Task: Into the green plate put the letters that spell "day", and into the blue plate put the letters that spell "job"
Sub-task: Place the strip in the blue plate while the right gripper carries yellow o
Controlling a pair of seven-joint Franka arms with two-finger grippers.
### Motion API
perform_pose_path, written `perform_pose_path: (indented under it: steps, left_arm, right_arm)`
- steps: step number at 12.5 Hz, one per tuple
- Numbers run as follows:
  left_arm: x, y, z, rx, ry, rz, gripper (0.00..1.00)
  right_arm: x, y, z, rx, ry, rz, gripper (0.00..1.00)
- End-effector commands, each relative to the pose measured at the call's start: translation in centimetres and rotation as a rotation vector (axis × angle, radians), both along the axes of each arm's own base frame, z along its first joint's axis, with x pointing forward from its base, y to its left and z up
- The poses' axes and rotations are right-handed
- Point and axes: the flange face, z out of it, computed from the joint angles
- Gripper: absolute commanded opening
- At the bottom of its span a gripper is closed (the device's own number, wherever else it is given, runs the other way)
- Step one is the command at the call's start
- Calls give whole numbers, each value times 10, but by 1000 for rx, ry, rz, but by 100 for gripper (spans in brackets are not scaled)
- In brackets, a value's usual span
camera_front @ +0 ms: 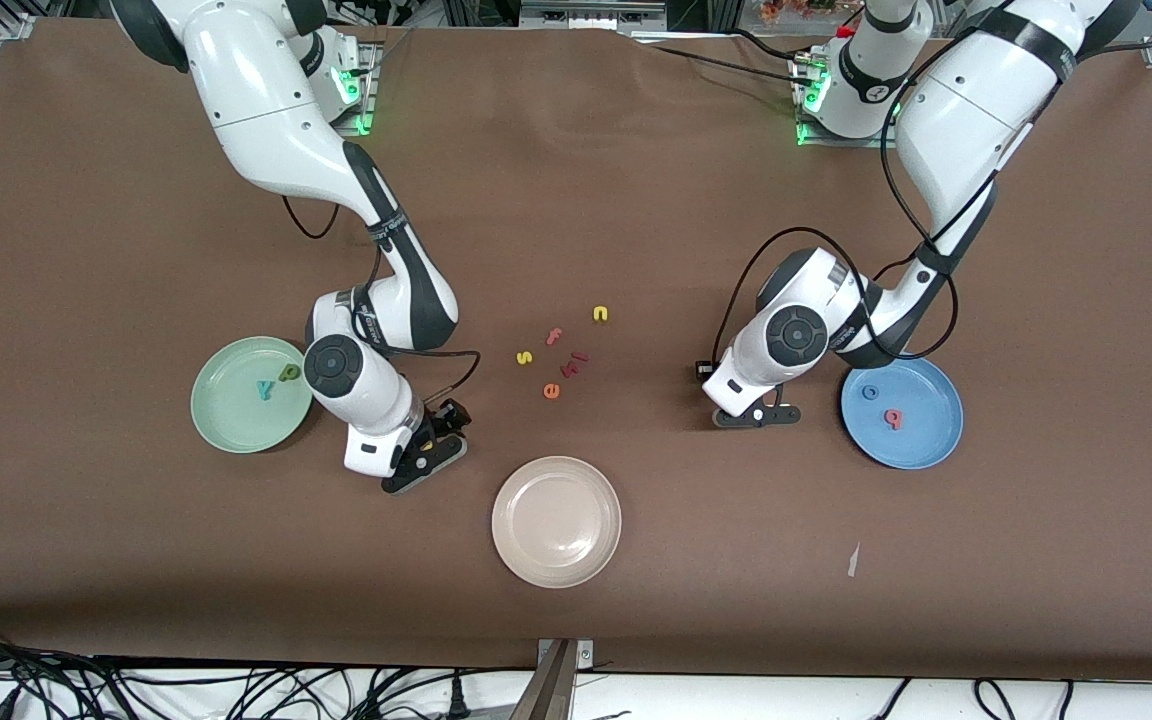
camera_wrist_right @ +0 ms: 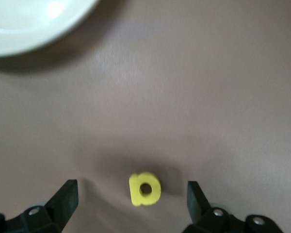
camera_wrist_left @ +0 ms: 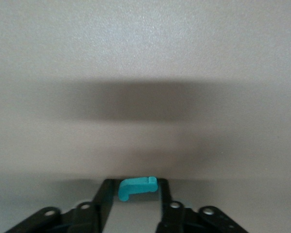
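The left gripper (camera_wrist_left: 134, 196) is closing on the small teal hooked foam letter (camera_wrist_left: 137, 187), just beside the round blue plate (camera_front: 941, 445); the right gripper (camera_wrist_right: 131, 196), fingers apart, straddles the yellow loop-shaped foam letter (camera_wrist_right: 144, 189).

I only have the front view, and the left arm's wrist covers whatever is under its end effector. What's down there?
Observer: The left wrist view shows the teal j lying on the table right at the left end effector, beside the blue plate.
Operator: And what is under the right end effector?
Observer: The right end effector is open and low over the table, and the yellow loop-shaped letter lies flat between its fingers, touching neither.
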Motion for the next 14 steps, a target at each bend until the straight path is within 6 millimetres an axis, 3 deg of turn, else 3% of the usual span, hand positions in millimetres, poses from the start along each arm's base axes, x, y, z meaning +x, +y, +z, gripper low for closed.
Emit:
perform_pose_path:
  steps: [1,4,7,11,14]
  left_arm:
    - [-2,-1,-6,20,-13,-8,9]
    - [6,4,5,22,-28,-2,9]
    - [14,17,33,57,-34,-19,9]
    - [30,63,62,93,-54,-102,10]
    - [41,127,75,100,-13,-190,10]
  right_arm:
    - [3,0,-2,-5,64,37,99]
    - [5,0,-1,-14,76,57,90]
    - [14,4,0,-9,56,60,87]
    - [17,6,-6,-12,50,104,81]
    - [18,6,-4,-12,45,126,65]
